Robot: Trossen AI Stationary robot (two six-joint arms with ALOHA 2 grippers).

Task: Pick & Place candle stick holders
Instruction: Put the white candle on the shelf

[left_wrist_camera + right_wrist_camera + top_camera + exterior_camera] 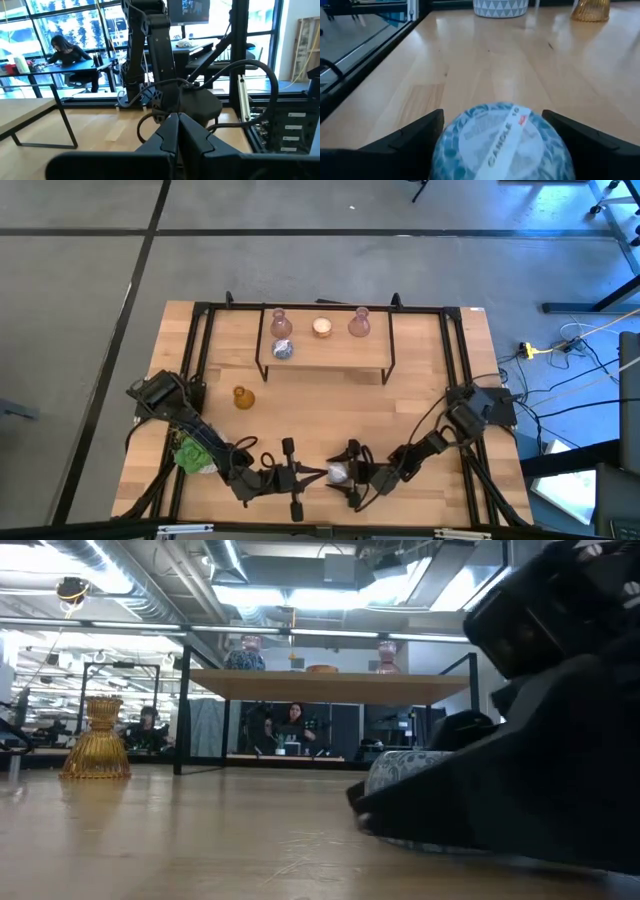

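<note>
My right gripper [343,475] is near the table's front edge, shut on a silvery-blue round holder [500,142] with a white label. My left gripper [314,473] is shut and empty just to the left of it, pointing at it. An amber holder [243,397] stands on its base on the table to the left. Two pink vase-shaped holders [280,323] [359,323], a cream-white one [322,328] and a second silvery-blue one [283,349] stand on the shelf [325,358] at the far side. My right gripper pinches the round holder between its two fingers [420,135], one on each side of its round wall [447,145]. The fingers come level from the table's right side. The labelled end [502,137] faces the wrist camera. The holder rests on the table [405,775].
A green succulent in a pale patterned pot [192,455] stands at the front left, beside the left arm. The shelf has black metal legs [262,370]. A black frame [200,360] runs along the table's sides. Bare wood lies between the shelf and the grippers.
</note>
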